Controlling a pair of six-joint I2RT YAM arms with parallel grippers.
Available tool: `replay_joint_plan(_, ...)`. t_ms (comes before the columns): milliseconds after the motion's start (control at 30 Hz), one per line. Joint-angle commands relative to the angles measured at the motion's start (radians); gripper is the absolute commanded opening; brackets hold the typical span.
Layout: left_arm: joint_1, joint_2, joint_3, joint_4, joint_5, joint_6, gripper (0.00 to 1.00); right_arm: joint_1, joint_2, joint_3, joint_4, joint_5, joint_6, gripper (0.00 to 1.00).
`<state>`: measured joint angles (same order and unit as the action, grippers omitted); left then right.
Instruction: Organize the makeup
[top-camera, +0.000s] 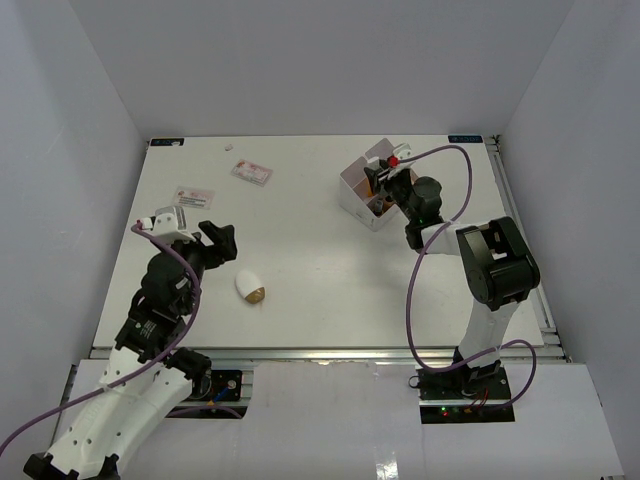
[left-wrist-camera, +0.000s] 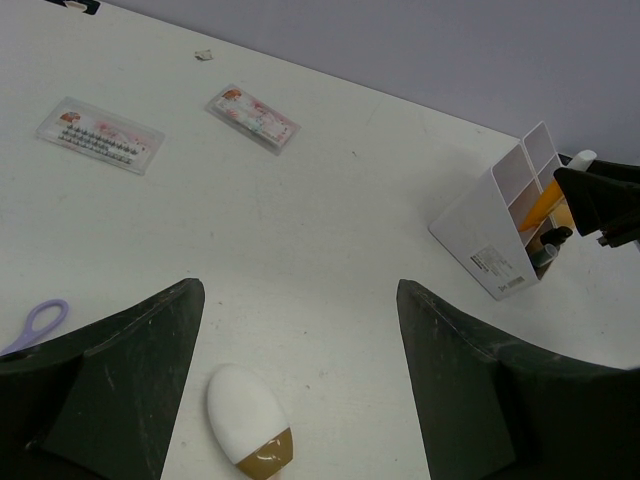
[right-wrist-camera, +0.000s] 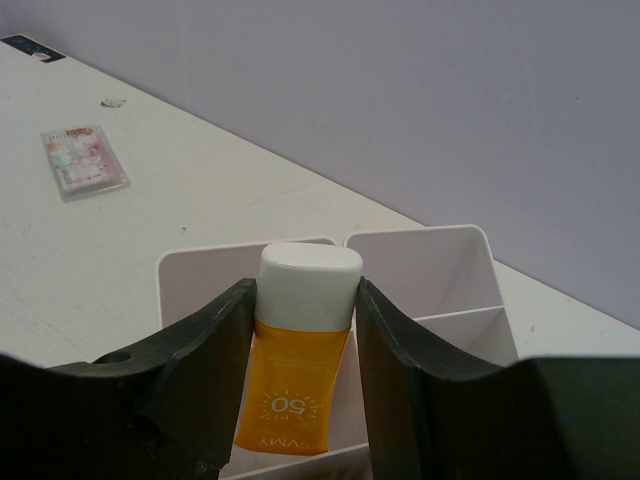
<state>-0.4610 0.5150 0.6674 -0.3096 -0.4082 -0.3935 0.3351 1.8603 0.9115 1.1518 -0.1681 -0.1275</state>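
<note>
On a white table (top-camera: 320, 230) under grey walls, the orange tube (right-wrist-camera: 298, 390) stands in a compartment of the white box (right-wrist-camera: 440, 262), seemingly almost stowed, the right gripper (right-wrist-camera: 306, 292) opening around its white cap; an egg-shaped sponge (top-camera: 250, 287) lies well apart from the box, unsorted, below the left gripper (left-wrist-camera: 298, 300), wide open and empty

This is a robotics lab test cell: a white table (top-camera: 300, 260) boxed in on three sides by plain pale walls (top-camera: 330, 60), an aluminium frame rail (top-camera: 330, 353) along its near edge, a left arm (top-camera: 165, 290) and a right arm (top-camera: 497, 265) bolted there, and purple cables (top-camera: 408, 315) looping down to exposed electronics (top-camera: 455, 405) at the bases.
</note>
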Motion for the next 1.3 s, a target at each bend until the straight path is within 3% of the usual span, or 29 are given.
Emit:
replay_joint_plan(0, 0.001, 0.012, -0.002, 0.010, 0.023, -0.005, 0.89, -0.007, -0.010, -0.010, 0.161, 0.001, -0.015, 0.73)
replay_joint_plan(233, 0.001, 0.056, 0.003, 0.008, 0.089, -0.008, 0.90, -0.020, -0.118, -0.056, 0.147, -0.007, 0.005, 0.86)
replay_joint_plan(333, 0.001, 0.072, 0.002, 0.004, 0.126, -0.021, 0.90, -0.050, -0.218, -0.069, 0.031, -0.109, 0.040, 0.93)
replay_joint_plan(367, 0.001, 0.077, 0.004, 0.003, 0.133, -0.024, 0.90, -0.069, -0.233, -0.054, -0.062, -0.155, 0.053, 0.96)
replay_joint_plan(433, 0.001, 0.106, 0.008, -0.008, 0.182, -0.050, 0.90, -0.136, -0.330, 0.051, -0.390, -0.466, 0.072, 0.90)
replay_joint_plan(533, 0.001, 0.158, 0.028, -0.042, 0.248, -0.102, 0.90, -0.152, -0.359, 0.199, -0.912, -0.694, 0.050, 0.90)
replay_joint_plan(567, 0.001, 0.189, 0.035, -0.062, 0.276, -0.127, 0.90, -0.153, -0.374, 0.222, -1.008, -0.759, 0.029, 0.90)
replay_joint_plan(700, 0.001, 0.318, 0.080, -0.160, 0.341, -0.215, 0.89, -0.153, -0.444, 0.173, -1.222, -0.898, -0.018, 0.90)
replay_joint_plan(833, 0.006, 0.459, 0.154, -0.318, 0.309, -0.308, 0.89, -0.155, -0.519, 0.108, -1.391, -0.847, -0.121, 0.90)
replay_joint_plan(1033, 0.022, 0.681, 0.212, -0.494, 0.241, -0.472, 0.93, -0.264, -0.575, 0.023, -1.415, -0.870, -0.131, 0.90)
replay_joint_plan(1267, 0.062, 0.790, 0.213, -0.515, 0.230, -0.527, 0.95, -0.295, -0.600, 0.003, -1.404, -0.889, -0.124, 0.90)
